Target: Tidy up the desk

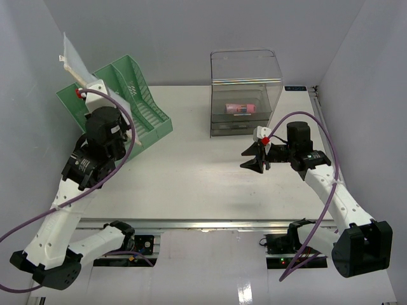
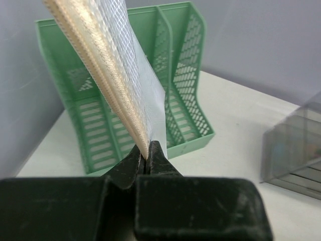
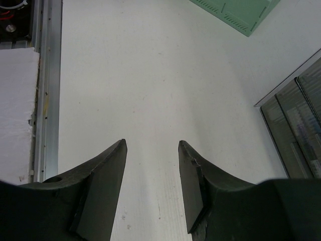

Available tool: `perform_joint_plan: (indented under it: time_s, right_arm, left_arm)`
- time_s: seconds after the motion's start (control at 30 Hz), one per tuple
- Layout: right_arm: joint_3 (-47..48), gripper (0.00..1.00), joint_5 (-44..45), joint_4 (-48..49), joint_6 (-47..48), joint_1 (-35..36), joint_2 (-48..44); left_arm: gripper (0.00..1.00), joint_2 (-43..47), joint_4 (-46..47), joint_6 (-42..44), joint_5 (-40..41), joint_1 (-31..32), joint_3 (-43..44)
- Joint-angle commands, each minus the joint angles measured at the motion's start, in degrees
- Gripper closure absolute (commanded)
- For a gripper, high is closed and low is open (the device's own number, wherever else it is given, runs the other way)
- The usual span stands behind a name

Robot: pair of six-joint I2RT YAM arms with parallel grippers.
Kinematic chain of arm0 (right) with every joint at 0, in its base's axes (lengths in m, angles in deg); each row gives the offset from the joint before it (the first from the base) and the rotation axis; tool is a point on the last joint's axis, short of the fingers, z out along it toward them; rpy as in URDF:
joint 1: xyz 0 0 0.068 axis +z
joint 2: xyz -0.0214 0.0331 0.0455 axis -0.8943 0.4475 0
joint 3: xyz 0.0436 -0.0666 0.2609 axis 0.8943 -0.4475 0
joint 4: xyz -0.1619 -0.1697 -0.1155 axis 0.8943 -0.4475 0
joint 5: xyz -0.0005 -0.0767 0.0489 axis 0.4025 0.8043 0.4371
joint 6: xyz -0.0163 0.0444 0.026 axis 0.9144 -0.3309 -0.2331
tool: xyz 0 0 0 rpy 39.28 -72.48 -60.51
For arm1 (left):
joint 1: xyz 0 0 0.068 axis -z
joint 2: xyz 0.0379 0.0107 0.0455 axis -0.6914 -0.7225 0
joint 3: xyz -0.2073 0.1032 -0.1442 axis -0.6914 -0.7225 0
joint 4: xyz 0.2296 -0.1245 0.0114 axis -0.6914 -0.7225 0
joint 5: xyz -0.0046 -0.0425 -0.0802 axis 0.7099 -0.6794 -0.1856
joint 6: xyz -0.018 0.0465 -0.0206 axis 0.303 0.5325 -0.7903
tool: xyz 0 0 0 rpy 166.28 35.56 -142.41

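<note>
From above, the desk [image 1: 191, 184] is seen as a white top filling the middle of the view. The left gripper [image 1: 82, 77] is raised over its far left corner, above a green rack [image 1: 137, 105]. A mesh pouch [image 1: 72, 56] is held up in it, well clear of the surface. The right gripper [image 1: 247, 159] is held well above the right half of the desk, just in front of a clear box [image 1: 245, 89] with a pink object [image 1: 240, 107] inside. A knock against that box is judged possible if the arm is swung towards it.

In the left wrist view, the left gripper [image 2: 148, 155] is pressed together on one edge of the mesh pouch [image 2: 115, 65], and nothing else is gripped. The pouch looks limp (only one edge is pinched), so it could sag, slip out, or catch on a divider of the green rack [image 2: 185, 90] and miss its slot. The rack looks light, so it could be pushed or tipped. The desk [image 2: 241, 130] lies below and beyond the fingers, with the clear box [image 2: 296, 150] at the right.

In the right wrist view, the right gripper [image 3: 153, 145] is spread apart and nothing is held. The desk [image 3: 150, 75] lies directly beneath and ahead of it. Its rail [image 3: 47, 75] is seen at the left, the clear box [image 3: 296, 130] near on the right, and a corner of the green rack [image 3: 241, 12] at the top.
</note>
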Motion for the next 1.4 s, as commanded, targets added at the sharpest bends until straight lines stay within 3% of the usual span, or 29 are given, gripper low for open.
perform_joint_plan:
  time_s: [0.0, 0.17, 0.47, 0.63, 0.77, 0.93, 1.17, 1.37]
  right_arm:
    - [-0.5, 0.48, -1.3, 2.1, -0.7, -0.1, -1.3]
    - [-0.5, 0.48, -1.3, 2.1, -0.7, -0.2, -1.4]
    - [-0.7, 0.48, -1.0, 2.2, -0.8, -0.2, -1.6]
    - [-0.7, 0.48, -1.1, 2.3, -0.8, -0.2, -1.5]
    - [-0.8, 0.48, -0.7, 2.2, -0.7, -0.2, -1.5]
    - [-0.9, 0.48, -1.3, 2.4, -0.8, -0.2, -1.0]
    - [-1.1, 0.48, -1.2, 2.9, -1.0, -0.2, -0.6]
    - [-1.7, 0.47, -1.8, 3.4, -1.7, -0.2, -0.1]
  left_arm:
    - [1.00, -0.4, -4.0, 0.3, 8.0, -0.3, 1.3]
    - [1.00, -4.5, -2.3, 2.6, 12.7, -0.3, 1.1]
    - [1.00, -11.6, 20.1, 19.7, 14.6, -1.5, -3.3]
    - [1.00, -14.1, 27.2, 23.5, 14.2, -3.7, -6.0]
    - [1.00, -14.9, 23.4, 19.5, 14.0, -4.2, -5.4]
    - [1.00, -9.6, 18.5, 12.0, 8.2, -4.1, -5.4]
    - [1.00, -2.5, 4.6, -0.5, -6.9, -4.2, -1.7]
    - [1.00, 1.0, 1.5, -7.2, -18.4, -4.3, -1.5]
